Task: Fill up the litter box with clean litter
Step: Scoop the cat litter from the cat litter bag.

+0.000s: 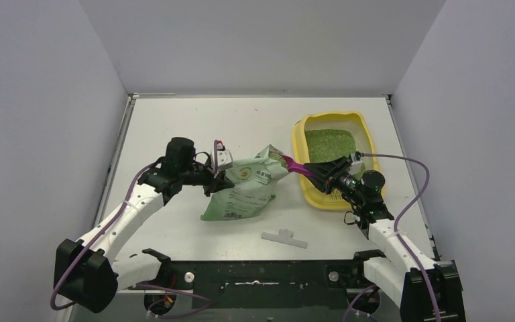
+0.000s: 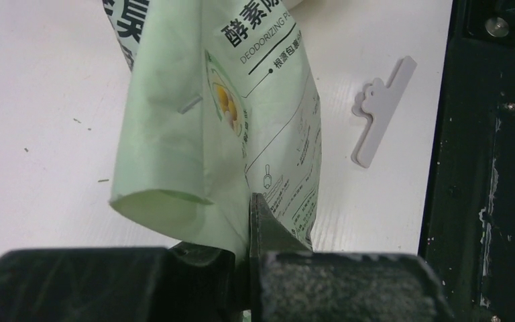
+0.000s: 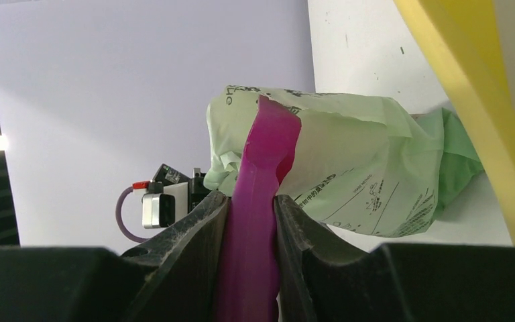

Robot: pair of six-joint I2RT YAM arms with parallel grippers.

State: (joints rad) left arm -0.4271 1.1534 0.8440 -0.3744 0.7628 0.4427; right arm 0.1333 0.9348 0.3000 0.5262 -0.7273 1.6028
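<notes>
The yellow litter box (image 1: pixel 367 131) lies at the right of the table with clean litter (image 1: pixel 330 143), fine green granules, spread in its far half. A light-green printed bag (image 1: pixel 244 188) stands mid-table. My left gripper (image 1: pixel 222 176) is shut on the bag's left edge (image 2: pixel 241 201). My right gripper (image 1: pixel 326 176) hovers over the box's near end, shut on the handle of a magenta scoop (image 3: pixel 263 194). The scoop's head (image 1: pixel 288 162) reaches into the bag's open top (image 3: pixel 288 121). The yellow rim (image 3: pixel 469 80) shows at the right of the right wrist view.
A white bag clip (image 1: pixel 283 237) lies on the table in front of the bag, also in the left wrist view as the clip (image 2: pixel 381 114). The black base rail (image 1: pixel 261 275) runs along the near edge. Grey walls enclose the table on three sides.
</notes>
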